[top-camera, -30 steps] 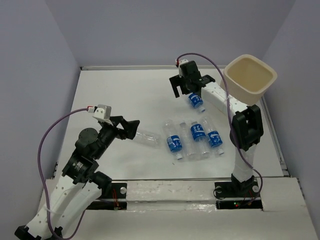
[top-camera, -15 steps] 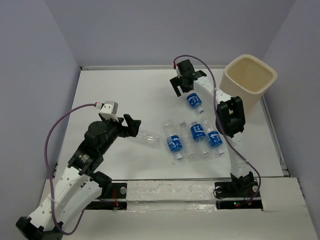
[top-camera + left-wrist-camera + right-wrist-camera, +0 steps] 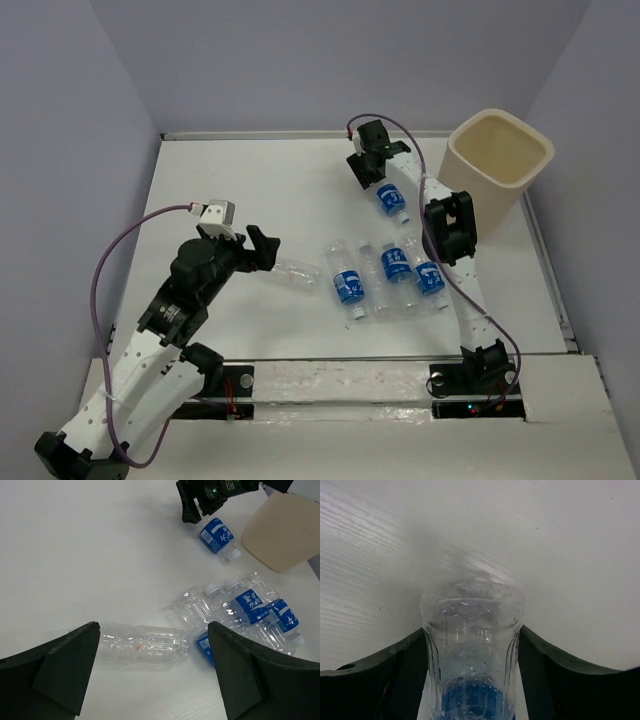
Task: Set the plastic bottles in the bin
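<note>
In the top view the bin (image 3: 478, 192) is seen standing upright at the two o'clock corner of the table (image 3: 240, 180), and no bottle can be made out inside it, though its floor is poorly shown. A blue-labelled bottle (image 3: 392, 203) is found lying at about eight o'clock from the bin, its cap turned toward five o'clock. The right gripper (image 3: 372, 182) is set over its base end, and in the right wrist view its fingers (image 3: 395, 670) are seen pressed against both sides of the clear body. A group of bottles (image 3: 395, 282) is laid side by side near the table's middle, at six o'clock from the gripped one. An unlabelled bottle (image 3: 298, 272) is laid just at nine o'clock of that group. The left gripper (image 3: 266, 252) is held high above the table with the jaws spread wide to either side, nothing being clamped.
</note>
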You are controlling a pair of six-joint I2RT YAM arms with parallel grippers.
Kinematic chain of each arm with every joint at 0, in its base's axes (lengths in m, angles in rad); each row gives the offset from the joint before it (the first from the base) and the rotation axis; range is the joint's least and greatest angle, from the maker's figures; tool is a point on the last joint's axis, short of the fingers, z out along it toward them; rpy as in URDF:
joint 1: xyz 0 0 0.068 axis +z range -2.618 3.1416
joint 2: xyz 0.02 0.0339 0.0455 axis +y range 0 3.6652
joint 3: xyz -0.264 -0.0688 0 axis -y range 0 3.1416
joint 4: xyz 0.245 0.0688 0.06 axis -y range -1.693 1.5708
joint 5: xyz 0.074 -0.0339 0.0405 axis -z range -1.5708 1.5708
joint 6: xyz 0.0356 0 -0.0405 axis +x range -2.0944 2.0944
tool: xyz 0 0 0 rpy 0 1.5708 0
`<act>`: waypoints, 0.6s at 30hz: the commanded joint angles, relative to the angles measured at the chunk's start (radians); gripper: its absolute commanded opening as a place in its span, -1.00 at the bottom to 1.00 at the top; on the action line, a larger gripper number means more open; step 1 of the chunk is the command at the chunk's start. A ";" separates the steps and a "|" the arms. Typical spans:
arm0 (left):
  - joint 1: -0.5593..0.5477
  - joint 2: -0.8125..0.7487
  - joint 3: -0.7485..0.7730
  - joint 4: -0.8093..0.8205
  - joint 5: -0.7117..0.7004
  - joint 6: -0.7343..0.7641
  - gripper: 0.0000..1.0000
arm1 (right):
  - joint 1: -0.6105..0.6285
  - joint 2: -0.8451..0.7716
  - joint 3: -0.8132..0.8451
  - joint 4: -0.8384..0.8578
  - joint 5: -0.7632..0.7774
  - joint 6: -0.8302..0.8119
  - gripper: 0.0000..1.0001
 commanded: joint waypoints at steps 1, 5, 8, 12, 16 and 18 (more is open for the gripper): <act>0.013 0.012 0.044 0.041 0.014 -0.003 0.98 | 0.009 -0.015 0.047 0.076 0.003 -0.032 0.20; 0.020 0.028 0.044 0.044 0.022 -0.006 0.98 | 0.009 -0.125 0.047 0.178 -0.009 0.004 0.00; 0.031 0.043 0.044 0.045 0.030 -0.009 0.98 | 0.009 -0.263 0.053 0.274 -0.063 0.080 -0.22; 0.044 0.055 0.042 0.042 0.030 -0.020 0.98 | 0.009 -0.473 -0.030 0.430 -0.089 0.156 -0.20; 0.044 0.051 0.035 0.024 0.030 -0.078 0.98 | 0.000 -0.721 -0.255 0.617 0.026 0.121 -0.19; 0.045 0.037 0.025 0.013 0.030 -0.133 0.98 | -0.031 -0.855 -0.401 0.761 0.101 0.106 -0.22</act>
